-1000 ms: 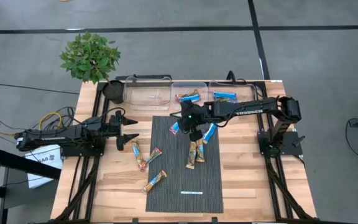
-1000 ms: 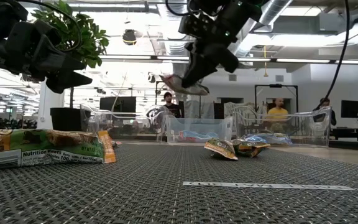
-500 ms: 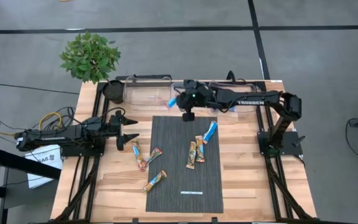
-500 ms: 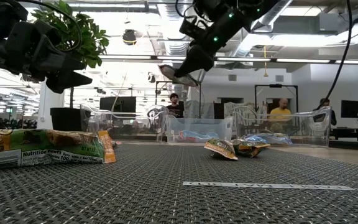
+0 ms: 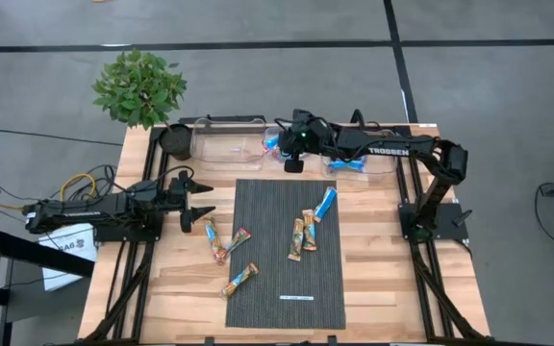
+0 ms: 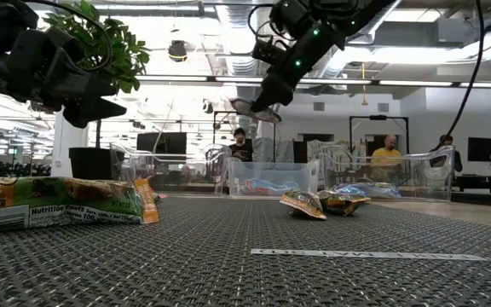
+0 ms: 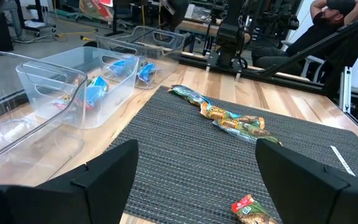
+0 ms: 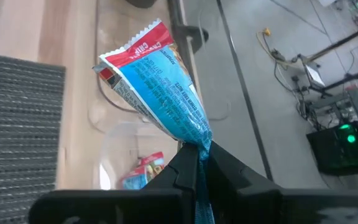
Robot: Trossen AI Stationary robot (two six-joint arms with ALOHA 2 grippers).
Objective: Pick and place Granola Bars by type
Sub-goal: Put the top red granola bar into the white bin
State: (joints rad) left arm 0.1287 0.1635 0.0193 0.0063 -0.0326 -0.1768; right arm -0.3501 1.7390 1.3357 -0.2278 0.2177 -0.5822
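Granola Bars lay in several places. One blue bar with a red end [image 8: 157,93] was pinched between the fingers of the right tool [image 5: 287,149], which were pressed together on the wrapper's lower end. That tool hung in the air above the row of clear bins at the far edge of the counter [image 5: 373,259], over the middle bin [image 5: 279,135]. In the low view the bar [image 6: 256,109] stuck out from the tool, well above the bins. Another blue-and-red bar [image 8: 143,169] lay in a bin below the held one.

The right-hand bin [image 5: 359,146] held blue bars. The left-hand bin [image 5: 227,142] appeared nearly bare.

On the dark ribbed mat [image 5: 291,269] lay a blue bar [image 5: 325,203] and, just beside it, two tan-orange bars [image 5: 302,235] close together. A thin white strip [image 5: 296,298] lay near the mat's front edge. Around the mat's left edge lay three more tan-orange bars: two near each other [image 5: 223,238] and one [image 5: 239,280] closer to the front.

The left tool [image 5: 198,199] hovered over the counter's left side, near those bars, with its fingers spread wide apart and nothing between them. A potted plant [image 5: 140,88] stood on the counter's far left corner.
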